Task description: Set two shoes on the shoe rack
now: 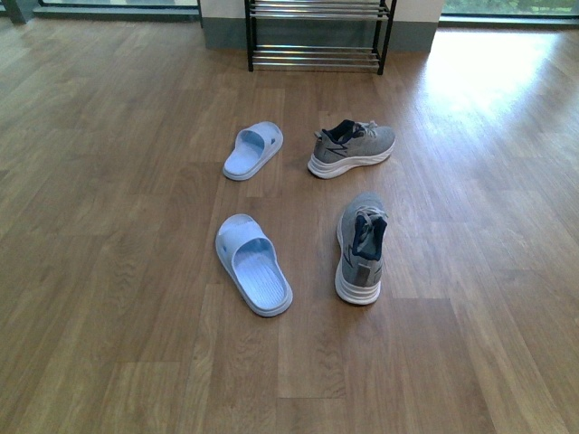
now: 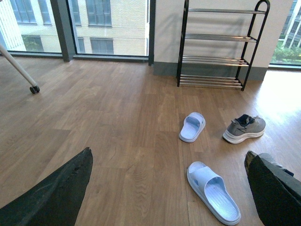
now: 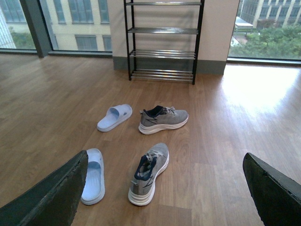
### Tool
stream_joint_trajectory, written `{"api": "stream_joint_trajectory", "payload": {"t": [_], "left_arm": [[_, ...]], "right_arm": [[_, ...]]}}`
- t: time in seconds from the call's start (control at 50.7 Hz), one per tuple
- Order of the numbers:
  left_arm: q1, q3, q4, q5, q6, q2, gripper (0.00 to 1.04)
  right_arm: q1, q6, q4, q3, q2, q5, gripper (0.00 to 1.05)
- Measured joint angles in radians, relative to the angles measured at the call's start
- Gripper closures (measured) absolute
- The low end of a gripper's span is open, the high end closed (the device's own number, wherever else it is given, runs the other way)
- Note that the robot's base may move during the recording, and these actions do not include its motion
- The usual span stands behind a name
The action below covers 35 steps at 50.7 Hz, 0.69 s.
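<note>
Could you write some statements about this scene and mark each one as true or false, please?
1. The shoe rack holds no shoes. True.
2. One grey sneaker stands on the rack's lowest shelf. False: the far sneaker and the near sneaker are both on the floor.
3. The far slide and the near slide are light blue. True.
4. The left claw grips a slide. False: it is open and empty.

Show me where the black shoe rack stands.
Front view: the black-framed, chrome-barred shoe rack stands centre against the far wall, beyond the farther grey sneaker.
</note>
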Motion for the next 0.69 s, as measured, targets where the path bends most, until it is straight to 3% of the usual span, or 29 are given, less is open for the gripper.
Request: {"api": "stream_joint_trajectory", "payload": {"t": [0.691], "left_arm": [[0.0,0.0,0.0,0.0,0.0,0.0,0.09]], "right_arm": [[0.0,0.0,0.0,0.0,0.0,0.001,0.09]]}}
